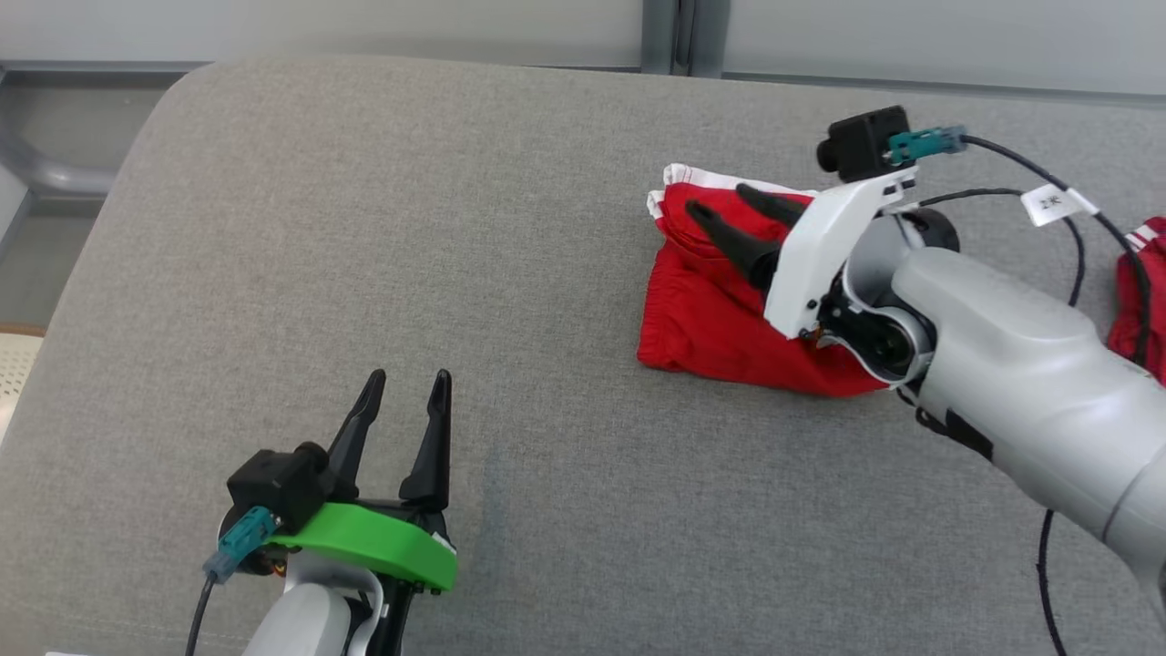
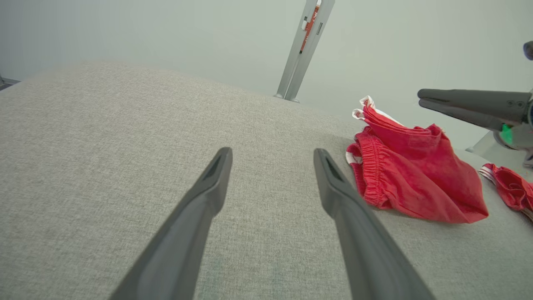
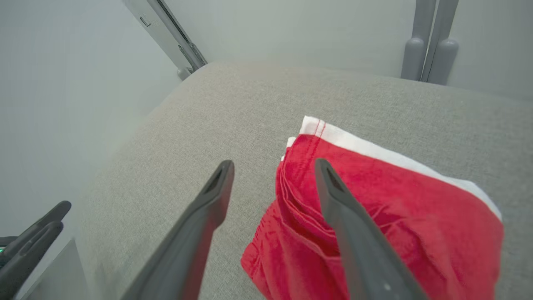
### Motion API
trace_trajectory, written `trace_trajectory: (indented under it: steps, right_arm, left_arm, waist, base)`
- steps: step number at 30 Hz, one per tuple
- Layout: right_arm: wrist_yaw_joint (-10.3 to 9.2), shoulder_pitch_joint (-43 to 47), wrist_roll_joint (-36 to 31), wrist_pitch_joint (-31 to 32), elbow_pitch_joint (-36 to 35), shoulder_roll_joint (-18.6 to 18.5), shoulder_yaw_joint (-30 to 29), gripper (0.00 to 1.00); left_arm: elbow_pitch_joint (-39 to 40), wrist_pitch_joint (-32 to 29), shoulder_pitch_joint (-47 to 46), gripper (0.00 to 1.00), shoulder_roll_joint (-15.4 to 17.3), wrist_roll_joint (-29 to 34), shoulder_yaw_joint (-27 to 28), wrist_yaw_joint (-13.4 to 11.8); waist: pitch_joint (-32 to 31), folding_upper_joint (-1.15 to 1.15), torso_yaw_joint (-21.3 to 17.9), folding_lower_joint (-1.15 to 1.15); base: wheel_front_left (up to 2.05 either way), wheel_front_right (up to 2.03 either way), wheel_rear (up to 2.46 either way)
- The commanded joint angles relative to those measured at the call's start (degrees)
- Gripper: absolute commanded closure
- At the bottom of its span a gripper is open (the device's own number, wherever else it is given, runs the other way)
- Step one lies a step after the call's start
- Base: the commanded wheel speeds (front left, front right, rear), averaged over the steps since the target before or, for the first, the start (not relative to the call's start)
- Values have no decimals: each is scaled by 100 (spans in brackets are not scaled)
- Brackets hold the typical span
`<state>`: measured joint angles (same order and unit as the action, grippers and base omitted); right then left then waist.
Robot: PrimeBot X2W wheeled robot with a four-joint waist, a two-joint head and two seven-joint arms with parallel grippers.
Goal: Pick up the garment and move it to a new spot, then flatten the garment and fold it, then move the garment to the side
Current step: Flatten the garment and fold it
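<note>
The garment (image 1: pixel 701 319) is a red pair of shorts with a white hem, lying loosely folded on the grey cushioned surface (image 1: pixel 364 228) at centre right. It also shows as the garment (image 2: pixel 408 179) and the garment (image 3: pixel 416 208) in the wrist views. My right gripper (image 1: pixel 718 199) hangs open just above its far-left corner, gripping nothing. In its own view the right gripper (image 3: pixel 273 163) has one finger over the red cloth and one over bare cushion. My left gripper (image 1: pixel 410 374) stands open at the lower left, well away from the cloth, and the left gripper (image 2: pixel 272 152) holds nothing.
A second red cloth (image 1: pixel 1143 292) lies at the right edge, behind my right forearm. Black cables (image 1: pixel 1075 237) trail over the surface near it. The cushion's rounded far-left corner (image 1: pixel 182 91) drops to a floor, and grey posts (image 3: pixel 429 46) stand behind.
</note>
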<state>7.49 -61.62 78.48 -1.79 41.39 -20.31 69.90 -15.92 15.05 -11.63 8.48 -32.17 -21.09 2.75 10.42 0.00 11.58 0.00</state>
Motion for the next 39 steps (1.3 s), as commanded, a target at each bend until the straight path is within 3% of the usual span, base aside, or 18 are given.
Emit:
trace_trajectory:
  steps: [1, 6, 9, 15, 16, 17, 19, 33, 39]
  right_arm:
    - [-1, 83, -43, -241, -129, -206, -73, 0]
    - [-2, 216, -125, -815, -151, -868, -283, 0]
    - [-1, 349, -165, -944, 379, -1177, -412, 0]
    - [-2, 503, -179, -996, 1143, -1089, -505, 0]
    - [-2, 510, -159, -967, 1210, -1046, -513, 20]
    - [-2, 516, -114, -922, 1265, -972, -525, 56]
    - [-2, 500, -80, -827, 1394, -886, -518, 100]
    - [-1, 786, 866, 473, 1542, -546, -801, 100]
    - [-1, 899, 1303, 1156, 1160, -559, -982, 100]
  left_arm:
    - [57, 14, 112, 0, 49, 51, 63, -30]
    - [334, 14, 253, 0, 39, 235, 239, -77]
    - [531, 14, 318, 0, -5, 384, 328, -112]
    - [919, 14, 415, 0, -120, 711, 533, -26]
    - [944, 14, 445, 0, -136, 759, 546, -8]
    - [963, 13, 456, 0, -149, 817, 561, 26]
    - [953, 14, 437, 0, -169, 911, 580, 77]
    - [743, 14, 350, 0, -329, 1121, 769, 265]
    - [648, 14, 421, 0, -366, 1184, 850, 306]
  waist:
    - [-190, 0, -171, 0]
    - [-313, 0, -225, 0]
    - [-308, 0, -170, 0]
    - [-173, 0, -1, 0]
    - [-147, 0, 31, 0]
    - [-109, 0, 78, 0]
    - [-45, 0, 170, 0]
    - [146, 0, 690, 0]
    - [93, 0, 705, 0]
  base:
    - [0, 0, 0]
    - [0, 0, 0]
    - [0, 0, 0]
    - [0, 0, 0]
    - [0, 0, 0]
    - [0, 0, 0]
    - [0, 0, 0]
    - [0, 0, 0]
    - [0, 0, 0]
